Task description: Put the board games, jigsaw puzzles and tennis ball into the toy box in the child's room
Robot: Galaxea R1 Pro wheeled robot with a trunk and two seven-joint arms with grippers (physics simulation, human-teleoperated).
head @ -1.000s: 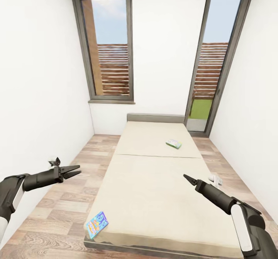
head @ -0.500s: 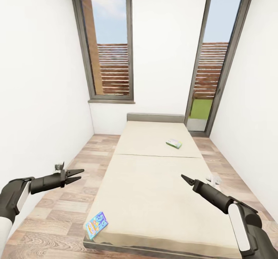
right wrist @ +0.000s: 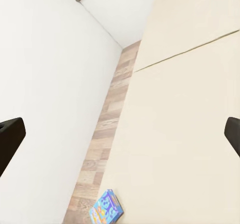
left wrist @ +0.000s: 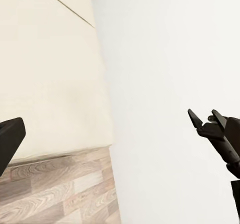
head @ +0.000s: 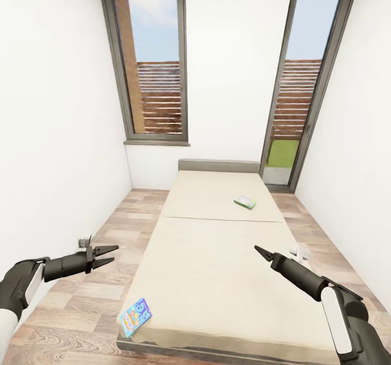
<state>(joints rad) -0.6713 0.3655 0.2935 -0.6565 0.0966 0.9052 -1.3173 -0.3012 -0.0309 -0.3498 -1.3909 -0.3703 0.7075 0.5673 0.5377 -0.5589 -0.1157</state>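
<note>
Child's room, seen from the foot of the bed: a low wide beige mattress in two sections on a grey frame, headboard against the far white wall, between two tall dark-framed windows. Wood-plank floor runs down both sides of the bed. Item one, small blue board game: lies flat on the near left corner of the mattress, right at the edge by the floor; my right wrist camera sees it too, at the mattress border beside the planks. Item two, pale green-and-white board game: lies flat on the far section of the mattress, toward its right side, just beyond the seam between the two sections and well apart from the blue one. My left gripper: held over the floor to the left of the bed, fingers parted, nothing between them, pointing toward the mattress. My right gripper: held above the near section of the mattress toward its right edge; from the head camera the fingers read as one narrow tip, yet my right wrist camera shows them set wide at opposite borders of its picture, so released, holding nothing. The small white object by the bed's right side is part of my right arm, at the wrist.
</note>
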